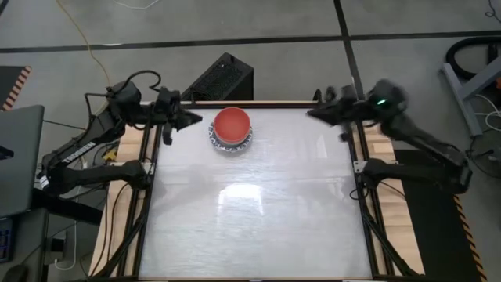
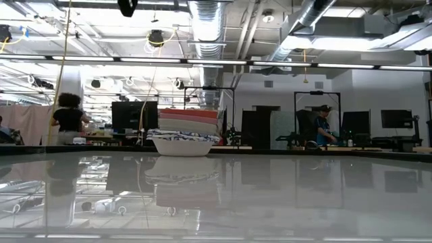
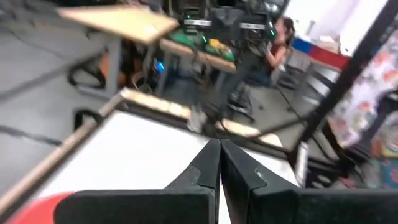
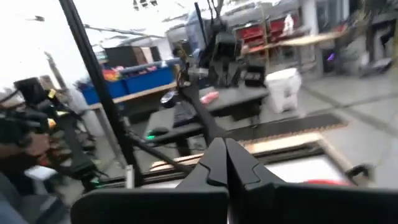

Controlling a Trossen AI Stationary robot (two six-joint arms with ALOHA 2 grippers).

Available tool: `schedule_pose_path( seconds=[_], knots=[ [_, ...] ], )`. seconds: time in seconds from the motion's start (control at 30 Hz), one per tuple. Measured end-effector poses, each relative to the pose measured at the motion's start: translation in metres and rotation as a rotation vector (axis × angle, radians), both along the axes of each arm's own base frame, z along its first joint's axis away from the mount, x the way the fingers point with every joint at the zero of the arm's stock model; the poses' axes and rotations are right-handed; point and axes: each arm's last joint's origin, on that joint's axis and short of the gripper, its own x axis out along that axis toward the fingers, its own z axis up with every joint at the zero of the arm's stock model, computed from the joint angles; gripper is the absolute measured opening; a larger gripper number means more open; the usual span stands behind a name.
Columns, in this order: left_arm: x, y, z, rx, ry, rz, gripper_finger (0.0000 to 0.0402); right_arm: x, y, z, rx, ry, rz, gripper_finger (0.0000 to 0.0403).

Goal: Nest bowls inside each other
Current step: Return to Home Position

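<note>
Bowls (image 1: 232, 129) sit nested in one stack on the tabletop (image 1: 258, 211), in the upper middle of the high view, so the stacking looks finished. That would explain why the left gripper (image 1: 192, 120) and right gripper (image 1: 313, 114) are moving clear of it on either side near the upper corners, each with fingers pressed together on nothing. From table height the stack shows a red bowl (image 2: 190, 113) on top, paler rims beneath, and a white bowl with a blue-patterned rim (image 2: 182, 143) at the bottom.
</note>
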Motion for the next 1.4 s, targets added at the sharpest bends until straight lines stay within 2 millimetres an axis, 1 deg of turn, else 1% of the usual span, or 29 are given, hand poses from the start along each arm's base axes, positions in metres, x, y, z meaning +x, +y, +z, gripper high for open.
schedule_pose_path(
  seconds=[0.07,0.17,0.23,0.33,0.43,0.53,0.6,0.73,0.87,0.97,1.1,1.17,1.23,1.3,1.4],
  knots=[
    [0.000,-0.001,-0.004,-0.030,0.036,-0.030,0.0000,0.011,0.001,-0.023,0.053,-0.012,0.024,0.0003],
    [0.000,-0.003,-0.012,-0.056,0.106,-0.047,0.0000,0.026,0.008,-0.059,0.103,0.025,-0.018,0.0003],
    [-0.002,-0.004,-0.015,-0.062,0.140,-0.045,0.0000,0.029,0.017,-0.075,0.124,0.023,-0.041,0.0003],
    [-0.008,-0.008,-0.013,-0.043,0.127,-0.045,0.0000,0.025,0.035,-0.095,0.178,0.017,-0.016,0.0003],
    [-0.016,-0.013,-0.008,0.000,0.099,-0.033,0.0000,0.012,0.050,-0.098,0.180,-0.032,-0.029,0.0003],
    [-0.023,-0.016,-0.011,0.025,0.078,0.031,0.0000,-0.012,0.059,-0.090,0.123,-0.145,-0.075,0.0003],
    [-0.025,-0.017,-0.016,0.027,0.043,0.052,0.0000,-0.028,0.062,-0.085,0.082,-0.198,-0.121,0.0003],
    [-0.023,-0.015,-0.033,-0.012,0.000,0.052,0.0000,-0.065,0.066,-0.079,0.038,-0.292,-0.215,0.0003],
    [-0.018,-0.013,-0.057,-0.086,0.007,0.042,0.0000,-0.092,0.070,-0.084,0.030,-0.319,-0.238,0.0003],
    [-0.018,-0.012,-0.070,-0.115,-0.014,0.037,0.0000,-0.106,0.073,-0.087,0.031,-0.348,-0.249,0.0003],
    [-0.017,-0.012,-0.091,-0.169,-0.032,0.036,0.0000,-0.105,0.072,-0.109,0.038,-0.310,-0.265,0.0003],
    [-0.017,-0.012,-0.102,-0.199,-0.034,0.037,0.0000,-0.095,0.069,-0.123,0.065,-0.279,-0.305,0.0003],
    [-0.018,-0.012,-0.113,-0.222,-0.032,0.042,0.0000,-0.082,0.066,-0.143,0.103,-0.228,-0.327,0.0003],
    [-0.019,-0.013,-0.121,-0.230,-0.025,0.045,0.0000,-0.073,0.064,-0.156,0.132,-0.246,-0.322,0.0003],
    [-0.023,-0.015,-0.133,-0.231,-0.017,0.067,0.0000,-0.066,0.063,-0.171,0.158,-0.275,-0.304,0.0003]
  ],
)
